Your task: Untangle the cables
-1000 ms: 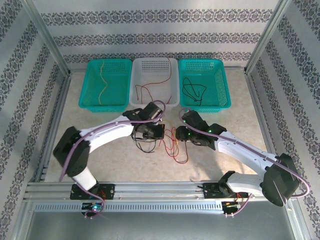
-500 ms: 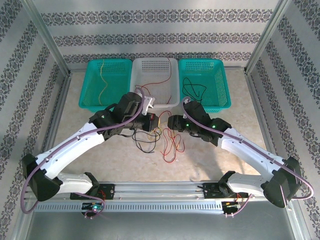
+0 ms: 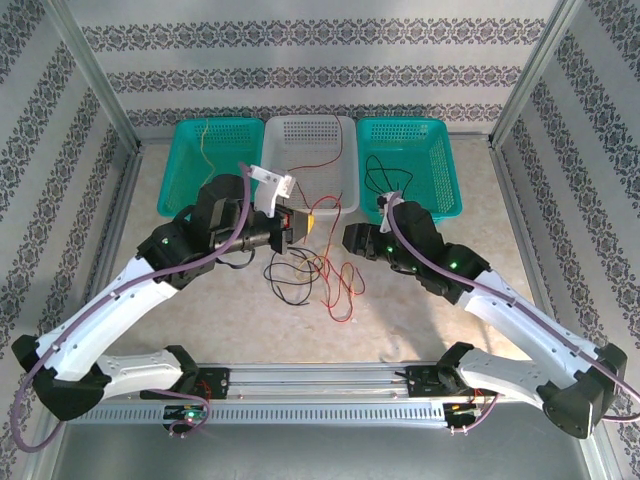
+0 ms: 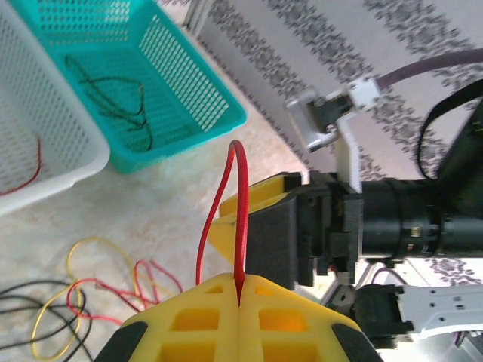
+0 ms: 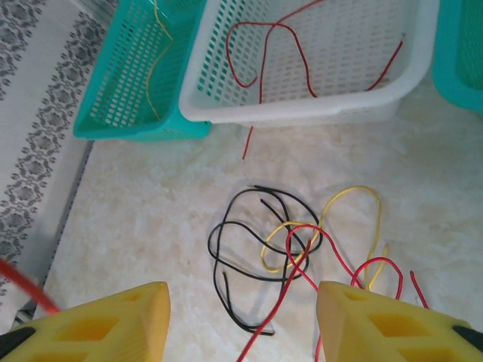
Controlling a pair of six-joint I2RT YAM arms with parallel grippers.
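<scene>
Clenched left jaws pinch a red cable [image 4: 240, 219]. From the left wrist we see it rise straight out of the left gripper [image 4: 238, 292], arch over and drop toward the table [image 5: 151, 226]. Our right gripper [image 5: 243, 303] hangs released over the tangle [image 5: 287, 241], whose red, yellow and black loops lie just before the white basket [image 5: 302, 111].

Beige table [image 3: 200, 320]: teal baskets [image 3: 210, 213] flanking white basket [image 3: 310, 121] at far edge; tangled cables [image 5: 294, 240] mid-table.
</scene>
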